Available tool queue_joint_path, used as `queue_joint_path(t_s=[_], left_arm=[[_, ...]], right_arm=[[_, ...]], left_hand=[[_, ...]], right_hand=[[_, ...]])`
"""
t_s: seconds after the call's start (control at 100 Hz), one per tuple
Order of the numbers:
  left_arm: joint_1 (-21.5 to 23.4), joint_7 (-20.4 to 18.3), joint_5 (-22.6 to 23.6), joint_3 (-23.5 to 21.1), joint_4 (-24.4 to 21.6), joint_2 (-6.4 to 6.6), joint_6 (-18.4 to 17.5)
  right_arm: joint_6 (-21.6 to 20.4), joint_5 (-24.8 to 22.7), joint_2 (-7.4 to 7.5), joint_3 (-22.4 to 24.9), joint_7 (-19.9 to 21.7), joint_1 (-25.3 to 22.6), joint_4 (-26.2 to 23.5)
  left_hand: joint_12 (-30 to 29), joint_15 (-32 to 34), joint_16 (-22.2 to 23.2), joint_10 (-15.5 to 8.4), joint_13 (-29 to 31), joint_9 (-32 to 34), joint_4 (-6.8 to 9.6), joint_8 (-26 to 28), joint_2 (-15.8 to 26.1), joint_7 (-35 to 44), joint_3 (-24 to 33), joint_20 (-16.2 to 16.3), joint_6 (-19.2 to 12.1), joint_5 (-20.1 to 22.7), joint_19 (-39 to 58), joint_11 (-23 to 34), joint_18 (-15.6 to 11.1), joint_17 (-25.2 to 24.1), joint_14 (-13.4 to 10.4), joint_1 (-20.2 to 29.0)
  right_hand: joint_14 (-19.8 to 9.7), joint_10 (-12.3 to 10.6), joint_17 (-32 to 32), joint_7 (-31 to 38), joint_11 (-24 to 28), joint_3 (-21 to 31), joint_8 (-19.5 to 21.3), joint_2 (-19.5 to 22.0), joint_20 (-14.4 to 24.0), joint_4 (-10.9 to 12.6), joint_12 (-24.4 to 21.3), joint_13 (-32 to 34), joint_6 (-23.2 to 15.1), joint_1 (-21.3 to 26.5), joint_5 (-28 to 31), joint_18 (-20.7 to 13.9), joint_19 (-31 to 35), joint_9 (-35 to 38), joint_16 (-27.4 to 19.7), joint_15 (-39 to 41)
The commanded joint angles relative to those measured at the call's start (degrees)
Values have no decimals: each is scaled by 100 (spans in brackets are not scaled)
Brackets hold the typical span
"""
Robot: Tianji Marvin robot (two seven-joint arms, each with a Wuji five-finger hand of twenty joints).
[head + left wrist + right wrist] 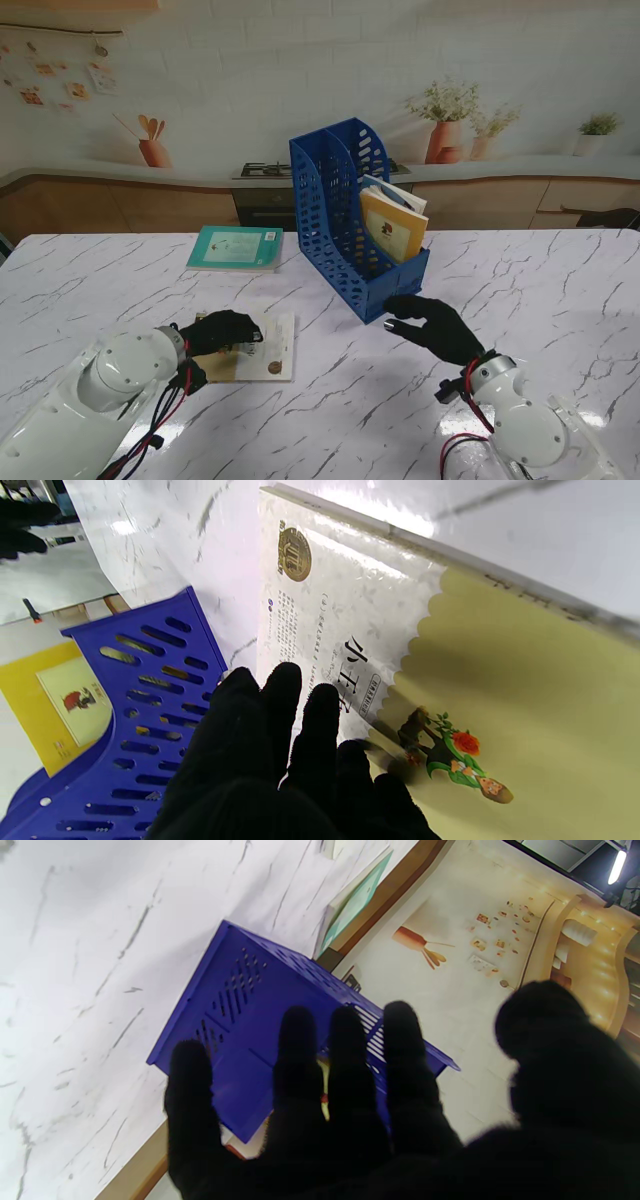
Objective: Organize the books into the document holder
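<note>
The blue document holder (352,215) is standing upright near the middle of the marble desk (560,290), with a yellow book (393,228) and a white one behind it leaning in its right compartment. A teal book (236,248) is lying flat to the left of the holder, only a small gap from it. Nearer to me on the left, a cream-and-white book (270,352) with a gold seal and a small figure beside a red rose on its cover is lying flat on the desk. The left robot hand (222,331) is moving low over that book's left part, its black-gloved fingers (280,705) close together over the cover; whether they are actually gripping the book I cannot tell. The right robot hand (433,325) is hovering just in front of the holder's near end, released and grasping nothing, its fingers (345,1050) spread and pointing toward the blue wall; whether the fingertips are touching the holder is not clear from either view.
</note>
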Motion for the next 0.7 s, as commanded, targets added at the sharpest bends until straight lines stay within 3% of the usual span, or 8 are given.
queue_joint_path(t_s=[0.0, 0.37, 0.69], left_arm=[[250, -147, -128, 141, -7, -37, -152], [375, -166, -809, 600, -260, -71, -482], [480, -143, -914, 810, -430, -56, -943]], right_arm=[[-10, 31, -19, -24, 22, -78, -28], [-49, 129, -4, -8, 119, -107, -11], [-95, 191, 7, 0, 182, -117, 38]], left_hand=[[52, 744, 229, 39, 517, 83, -122, -50, 373, 75, -116, 33, -11, 32, 355, 91, 289, 186, 701, 386], [76, 718, 226, 41, 379, -34, -111, -42, 418, -10, -110, 53, 27, -37, 103, 79, 337, 120, 722, 352], [105, 742, 278, 15, 442, -58, -111, -7, 430, -32, -127, 330, -12, -59, 201, 95, 481, 191, 834, 290]], right_hand=[[-36, -91, -96, -83, -66, -119, 112, 183, 29, 231, -63, -89, -14, 36, -102, -837, -33, -119, 54, -29], [-86, -120, -105, -95, -28, -238, 106, 288, 4, 238, -81, -162, 12, 118, -162, -930, -66, -224, 25, -55], [-53, -104, -143, -106, -32, -336, 98, 335, -15, 255, -114, -181, 10, 155, -178, -900, -102, -228, 16, -46]])
